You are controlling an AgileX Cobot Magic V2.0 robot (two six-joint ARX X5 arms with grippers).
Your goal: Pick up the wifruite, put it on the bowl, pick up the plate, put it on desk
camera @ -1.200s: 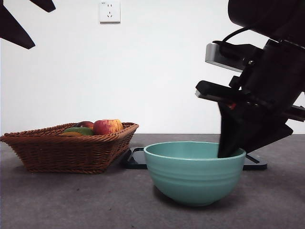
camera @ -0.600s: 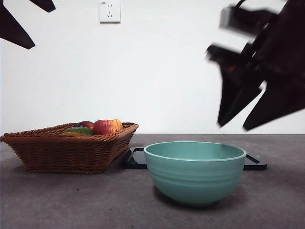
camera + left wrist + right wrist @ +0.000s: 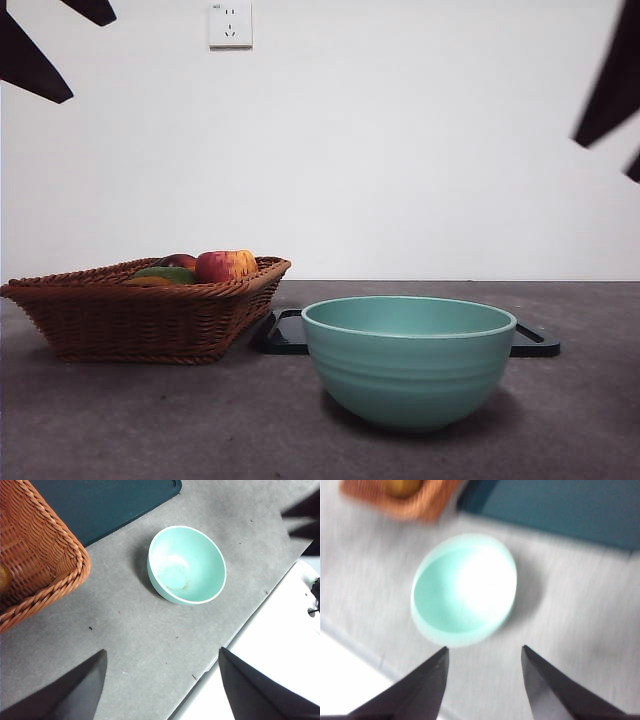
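2 grippers: R gripper (image 3: 484, 649) & L gripper (image 3: 162, 650) both spread, empty.
Bowl (image 3: 409, 365): empty, nr desk (image 3: 120, 420) front edge.
Wifruite (image 3: 402, 486): prob. in basket (image 3: 140, 310); blurred.
Tip: descend vertically, clear of apple (image 3: 226, 265).

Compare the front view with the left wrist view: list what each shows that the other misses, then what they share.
Front view only: the wall socket, and an apple among the fruit in the basket.
Left wrist view only: the bowl's inside, which holds no fruit, and the desk's edge.
Both: bowl, basket, desk, the left gripper with its jaws apart, and the dark tray behind the bowl.
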